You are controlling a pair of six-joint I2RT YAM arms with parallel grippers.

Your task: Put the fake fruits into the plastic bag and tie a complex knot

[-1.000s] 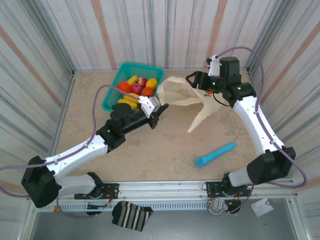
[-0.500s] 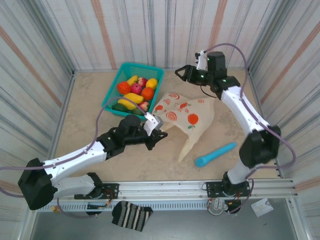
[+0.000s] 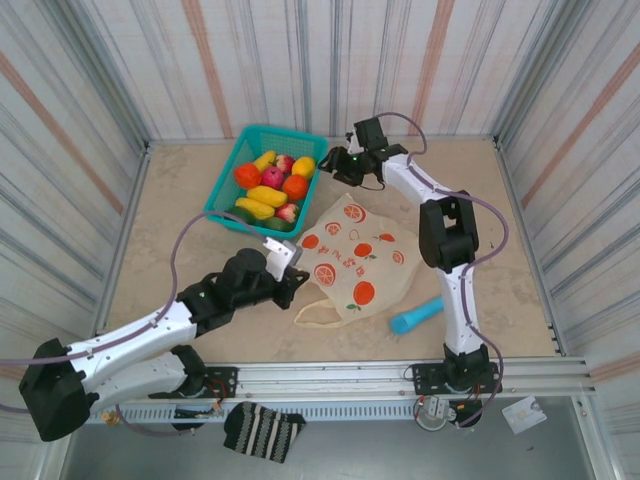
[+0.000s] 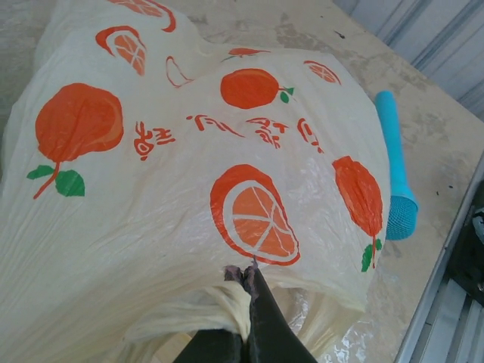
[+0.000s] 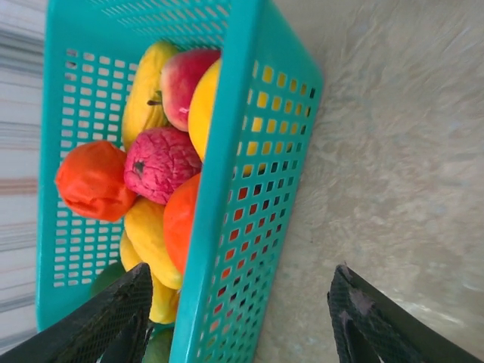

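The plastic bag (image 3: 355, 262) lies flat on the table, cream with orange citrus prints. My left gripper (image 3: 296, 284) is at its near-left corner, shut on a bunched strip of the bag (image 4: 189, 174); the closed fingertips (image 4: 255, 281) pinch the gathered plastic. The fake fruits (image 3: 270, 188) sit piled in the teal basket (image 3: 222, 190). My right gripper (image 3: 341, 166) hovers open at the basket's right side. In the right wrist view the basket wall (image 5: 227, 151) runs between the spread fingers of the right gripper (image 5: 240, 276), with the fruits (image 5: 159, 162) inside it.
A blue cylindrical stick (image 3: 428, 312) lies right of the bag, near the front edge; it also shows as the blue stick (image 4: 397, 166) past the bag. Striped walls close in the table on three sides.
The right gripper let go of the bag and swung left to the basket. The left gripper pulled the bag toward the near edge, where it now lies flat.
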